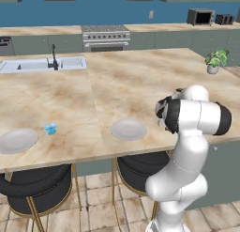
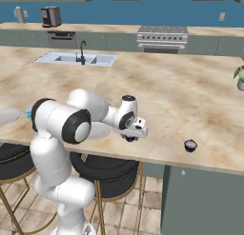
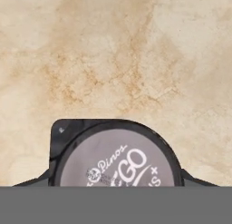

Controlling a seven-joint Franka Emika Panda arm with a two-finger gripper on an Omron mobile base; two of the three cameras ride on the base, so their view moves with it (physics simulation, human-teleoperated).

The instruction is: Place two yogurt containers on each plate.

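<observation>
In my hand view, a dark navy-black round yogurt cup with a grey printed lid (image 3: 117, 157) sits at 6 o'clock, hard against the bottom edge. The two dark finger tips (image 3: 34, 181) flank it at roughly 7 and 5 o'clock, closed narrowly on the cup's sides; I record it as gripped. Bare beige marble countertop (image 3: 118, 51) lies beyond it toward 12 o'clock.

From the right base view, the white arm reaches over the near counter edge, and the gripper (image 2: 129, 136) hangs low at the picture's centre, pointing down at the counter. A second dark round yogurt cup with a pale rim (image 2: 190, 145) stands on the counter at 3 o'clock from the gripper, well apart, near the front edge.

From the left base view, a plain round pale grey plate (image 1: 128, 129) lies near the front edge, just at 9 o'clock from the arm's elbow. Further toward 9 o'clock stands a small light blue yogurt cup (image 1: 50, 128), and beside it at the frame's left a second pale grey plate (image 1: 18, 140). Both plates carry nothing.

Farther off at 11 o'clock is a steel sink with a dark tap (image 1: 44, 64); at 2 o'clock a potted green plant (image 1: 215, 60). Along the back wall stand a steel range (image 1: 106, 37) and a microwave (image 1: 201, 17).
</observation>
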